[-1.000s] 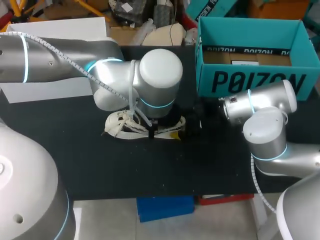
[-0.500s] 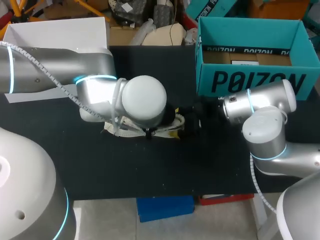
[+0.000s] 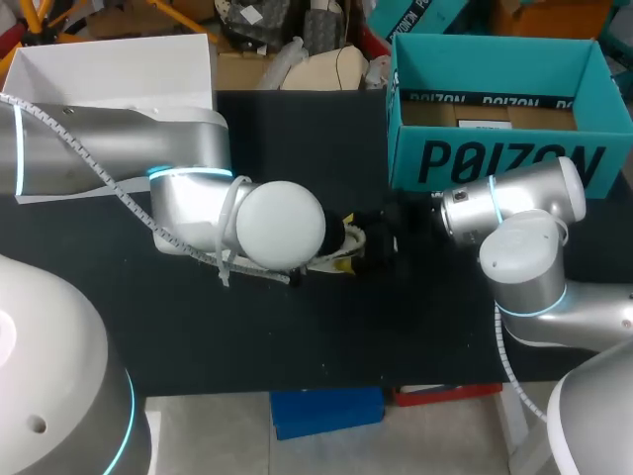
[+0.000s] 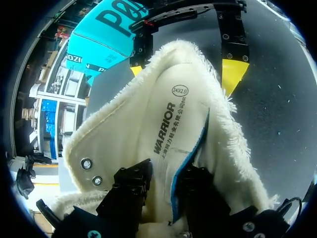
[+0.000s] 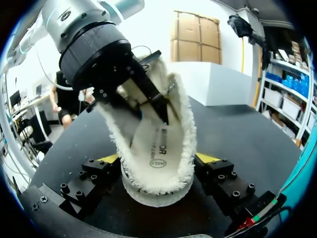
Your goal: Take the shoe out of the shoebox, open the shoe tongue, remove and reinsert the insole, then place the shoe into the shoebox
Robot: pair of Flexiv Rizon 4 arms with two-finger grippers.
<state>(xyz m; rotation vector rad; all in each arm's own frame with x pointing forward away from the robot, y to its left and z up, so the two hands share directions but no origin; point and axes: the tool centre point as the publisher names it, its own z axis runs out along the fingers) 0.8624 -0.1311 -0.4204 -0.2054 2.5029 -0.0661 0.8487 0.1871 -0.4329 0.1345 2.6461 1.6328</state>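
Note:
A cream insole lies inside the fleecy cream shoe (image 5: 156, 196), which rests on the black table (image 3: 297, 336). My left gripper (image 4: 166, 173) is shut on the insole's end; in the right wrist view it (image 5: 151, 101) pinches that end from above. My right gripper (image 5: 158, 166) is shut on the shoe, one yellow-tipped finger (image 5: 106, 161) against each side of its sole. In the head view my left arm hides most of the shoe (image 3: 341, 259), and my right gripper (image 3: 381, 240) meets it from the right. The teal shoebox (image 3: 495, 158) stands open at the back right.
A white box lid (image 3: 109, 69) lies at the back left, partly under my left arm. My right arm's elbow (image 3: 524, 257) sits just in front of the shoebox. Bare black table runs along the front edge.
My left wrist has swung left and toward the front, now covering the shoe in the head view. Its fingers have narrowed. My right arm has not moved.

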